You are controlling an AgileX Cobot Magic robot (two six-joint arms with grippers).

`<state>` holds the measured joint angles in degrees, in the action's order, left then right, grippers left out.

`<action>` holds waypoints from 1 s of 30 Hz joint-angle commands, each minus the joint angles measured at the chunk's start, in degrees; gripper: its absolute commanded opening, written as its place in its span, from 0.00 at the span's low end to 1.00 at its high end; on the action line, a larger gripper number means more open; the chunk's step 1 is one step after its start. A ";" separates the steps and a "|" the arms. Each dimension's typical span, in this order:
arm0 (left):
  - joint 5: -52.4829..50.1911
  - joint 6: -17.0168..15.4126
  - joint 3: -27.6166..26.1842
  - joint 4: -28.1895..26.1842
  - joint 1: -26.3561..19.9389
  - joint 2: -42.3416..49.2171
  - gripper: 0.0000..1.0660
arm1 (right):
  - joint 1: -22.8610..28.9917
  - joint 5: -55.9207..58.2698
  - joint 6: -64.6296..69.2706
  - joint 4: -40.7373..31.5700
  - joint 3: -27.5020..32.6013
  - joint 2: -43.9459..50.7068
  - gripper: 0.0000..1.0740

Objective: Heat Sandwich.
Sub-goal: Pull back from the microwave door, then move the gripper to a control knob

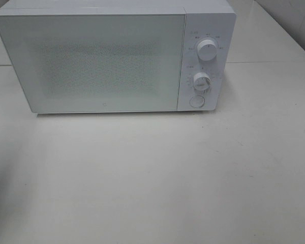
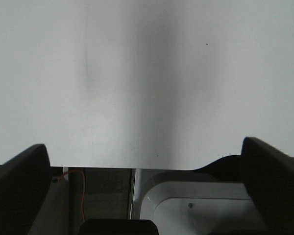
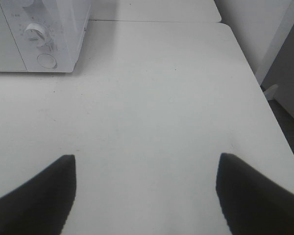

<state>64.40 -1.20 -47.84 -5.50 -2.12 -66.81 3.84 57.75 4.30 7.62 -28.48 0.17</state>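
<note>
The sandwich is out of view in every frame. A white microwave (image 1: pixel 112 58) stands at the back of the white table with its door shut; its two dials (image 1: pixel 207 51) and round button (image 1: pixel 196 101) sit on its right panel. The microwave's corner (image 3: pixel 39 34) also shows in the right wrist view. My left gripper (image 2: pixel 147 181) is open over bare table near its edge, nothing between its fingers. My right gripper (image 3: pixel 144 188) is open above bare table to the right of the microwave, also holding nothing. Neither arm shows in the exterior high view.
The white table (image 1: pixel 152 178) spreads in front of the microwave. Its right edge (image 3: pixel 264 103) drops off beside a white panel (image 3: pixel 289 73). A white base (image 2: pixel 196 205) and an orange wire (image 2: pixel 83 196) lie below the table's edge in the left wrist view.
</note>
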 commanded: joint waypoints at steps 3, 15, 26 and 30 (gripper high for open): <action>-2.29 0.34 5.16 2.12 -0.17 10.60 0.94 | -0.34 -0.69 -0.40 -0.11 0.00 1.49 0.71; -2.18 4.07 13.98 2.41 -0.17 35.07 0.94 | -0.34 -0.69 -0.40 -0.11 0.00 1.49 0.71; -3.21 3.55 18.28 1.72 -0.17 57.07 0.94 | -0.34 -0.69 -0.40 -0.11 0.00 1.49 0.71; -3.21 3.61 18.28 1.72 -0.17 61.65 0.94 | -0.34 -0.69 -0.40 -0.11 0.00 1.49 0.71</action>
<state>61.99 2.75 -29.74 -3.21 -2.18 -6.99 3.84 57.75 4.30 7.62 -28.48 0.17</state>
